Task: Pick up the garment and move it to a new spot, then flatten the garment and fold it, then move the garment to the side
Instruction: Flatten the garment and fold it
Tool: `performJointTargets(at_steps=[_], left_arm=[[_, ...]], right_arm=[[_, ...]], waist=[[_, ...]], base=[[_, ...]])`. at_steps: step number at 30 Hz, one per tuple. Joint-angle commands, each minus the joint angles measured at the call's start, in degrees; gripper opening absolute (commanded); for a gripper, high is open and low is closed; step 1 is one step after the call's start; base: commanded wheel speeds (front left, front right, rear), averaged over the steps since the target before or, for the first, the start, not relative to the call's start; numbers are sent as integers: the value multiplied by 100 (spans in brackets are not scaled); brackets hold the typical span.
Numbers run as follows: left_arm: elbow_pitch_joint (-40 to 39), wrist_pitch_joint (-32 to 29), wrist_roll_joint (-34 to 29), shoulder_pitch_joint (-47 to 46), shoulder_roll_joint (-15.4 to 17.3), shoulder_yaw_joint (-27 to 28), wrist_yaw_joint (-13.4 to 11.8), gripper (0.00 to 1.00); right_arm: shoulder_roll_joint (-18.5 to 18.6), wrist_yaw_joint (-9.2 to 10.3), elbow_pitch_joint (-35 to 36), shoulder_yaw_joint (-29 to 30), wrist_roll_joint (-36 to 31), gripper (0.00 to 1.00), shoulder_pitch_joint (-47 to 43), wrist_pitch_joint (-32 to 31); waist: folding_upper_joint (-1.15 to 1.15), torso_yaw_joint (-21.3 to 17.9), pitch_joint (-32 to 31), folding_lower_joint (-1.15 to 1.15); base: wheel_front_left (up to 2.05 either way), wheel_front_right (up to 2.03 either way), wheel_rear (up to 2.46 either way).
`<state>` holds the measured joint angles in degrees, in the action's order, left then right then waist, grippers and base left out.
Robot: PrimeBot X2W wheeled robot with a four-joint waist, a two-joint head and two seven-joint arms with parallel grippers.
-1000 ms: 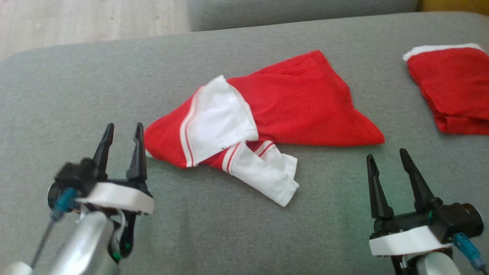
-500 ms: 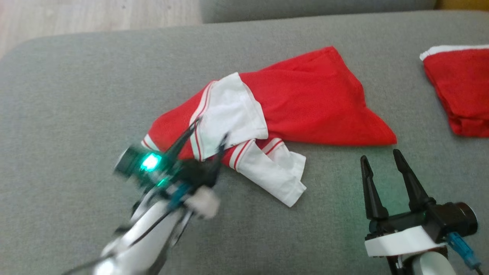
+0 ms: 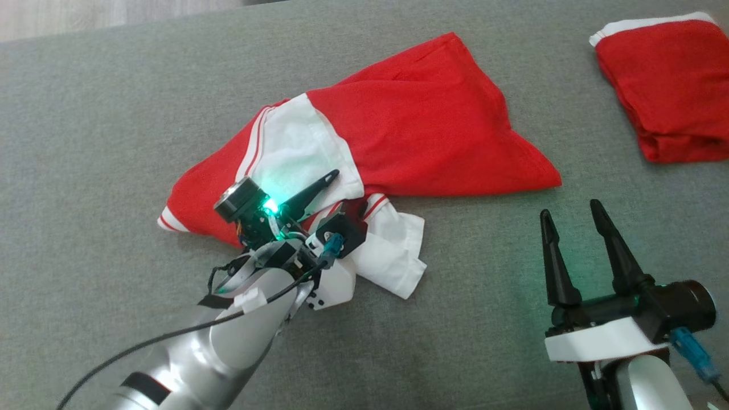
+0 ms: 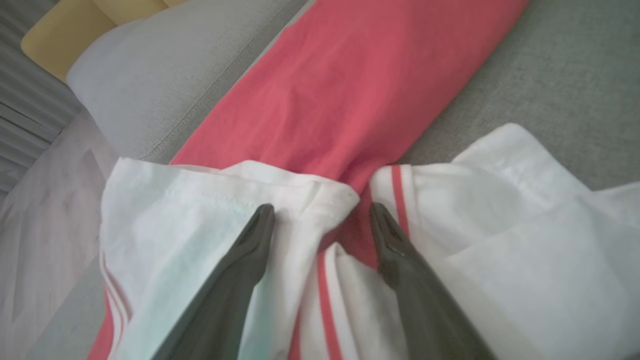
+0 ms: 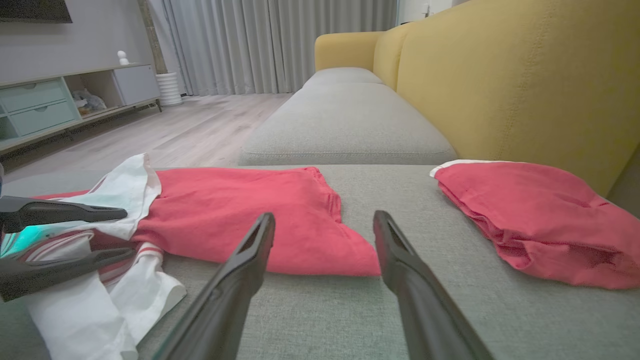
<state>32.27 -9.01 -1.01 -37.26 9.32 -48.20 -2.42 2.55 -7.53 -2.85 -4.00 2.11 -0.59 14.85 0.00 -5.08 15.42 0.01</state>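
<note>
The garment [image 3: 421, 131] is a red shirt with white, red-striped sleeves, lying crumpled on the grey couch seat [image 3: 85, 114]. My left gripper [image 3: 336, 199] is rolled on its side over the white sleeves, open. In the left wrist view its two fingertips [image 4: 265, 215] straddle the hem of one white sleeve, with the garment [image 4: 350, 90] running away behind; the left gripper [image 4: 322, 212] holds nothing. My right gripper [image 3: 570, 210] stands open over bare cushion, right of the garment and clear of it. From the right wrist view, the right gripper [image 5: 324, 216] faces the garment [image 5: 240, 215], with the left gripper [image 5: 125, 232] at the far left.
A second red garment [image 3: 666, 91] lies folded at the far right of the seat, close to the yellow backrest [image 5: 500, 90]. Another grey cushion [image 5: 345, 130] continues beyond. Wooden floor [image 3: 57, 11] lies past the seat's far edge.
My left arm has swung in from the lower left onto the garment's white sleeves and rolled sideways. The head camera has tilted down. The right gripper has stayed put.
</note>
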Motion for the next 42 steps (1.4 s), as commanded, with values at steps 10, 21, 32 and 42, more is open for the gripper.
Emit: performJointTargets(at_steps=[10,21,32,42], left_arm=[[-481,161,-15,-115,238,96,-140,0],[-955,500,455,31,114,281,-164,0],[-3136,800,785,459,1345,1351,-690,0],[-3181,1285,1320,79,2011,2220,-508,0]], right_arm=[[32,4,148,-124,72,100,41,15],[32,4,99,-151,34,100,-43,15],[207,4,24,-21,99,100,28,15],[1348,4,-1265,-152,786,100,2108,-966]], waist=[[0,-16,-128,-1],[0,37,-289,-1],[0,600,-326,-1],[0,1124,420,-1]], base=[[0,0,0],[0,0,0],[0,0,0],[0,0,0]])
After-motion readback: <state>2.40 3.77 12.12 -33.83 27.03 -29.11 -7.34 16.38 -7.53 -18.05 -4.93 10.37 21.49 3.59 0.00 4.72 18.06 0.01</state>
